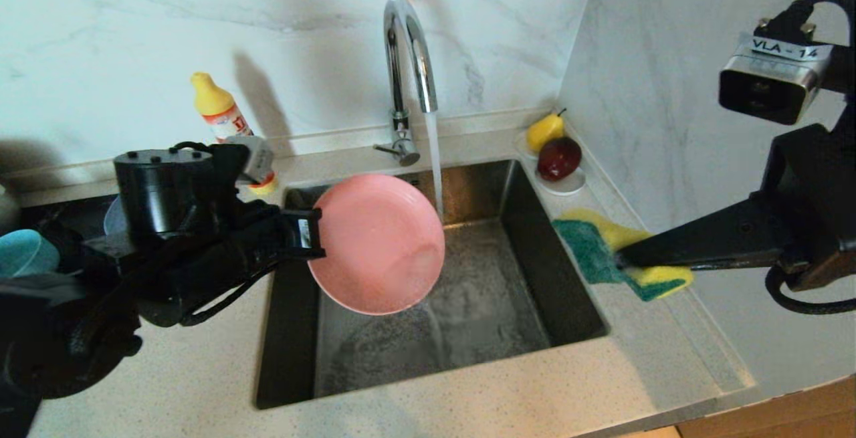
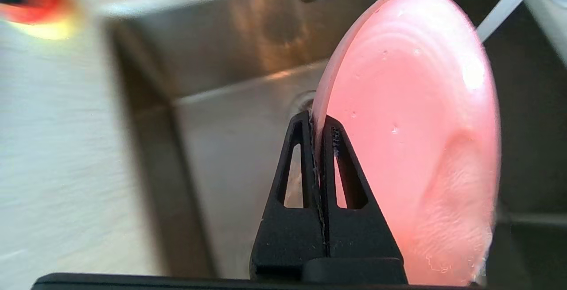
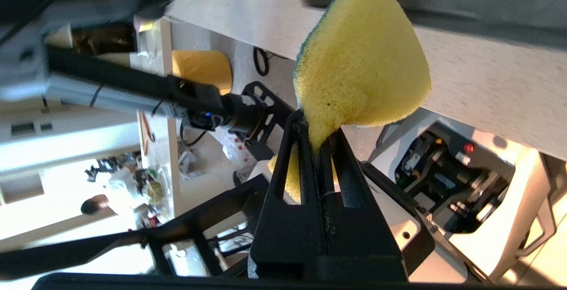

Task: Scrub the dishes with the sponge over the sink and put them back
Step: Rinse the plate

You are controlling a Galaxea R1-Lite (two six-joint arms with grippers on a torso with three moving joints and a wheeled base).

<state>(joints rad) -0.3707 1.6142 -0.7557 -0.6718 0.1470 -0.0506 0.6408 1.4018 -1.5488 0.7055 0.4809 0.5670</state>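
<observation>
My left gripper (image 2: 318, 124) is clenched on the rim of the pink plate (image 1: 378, 244), tilted on edge over the sink (image 1: 468, 331) beside the tap's (image 1: 408, 57) running stream so drips fall in the basin. My right gripper (image 3: 320, 141) pinches the sponge (image 1: 618, 251) across its middle, above the counter (image 1: 669, 344) right of the sink — scrubbing face left free — likely ready to swing over and scrub.

Black arms, looping cables, camera labelled "VLA-14" (image 1: 776, 80).

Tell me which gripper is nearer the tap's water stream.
Left. The left gripper holds the pink plate beside the stream; the right gripper holds the sponge over the counter.
</observation>
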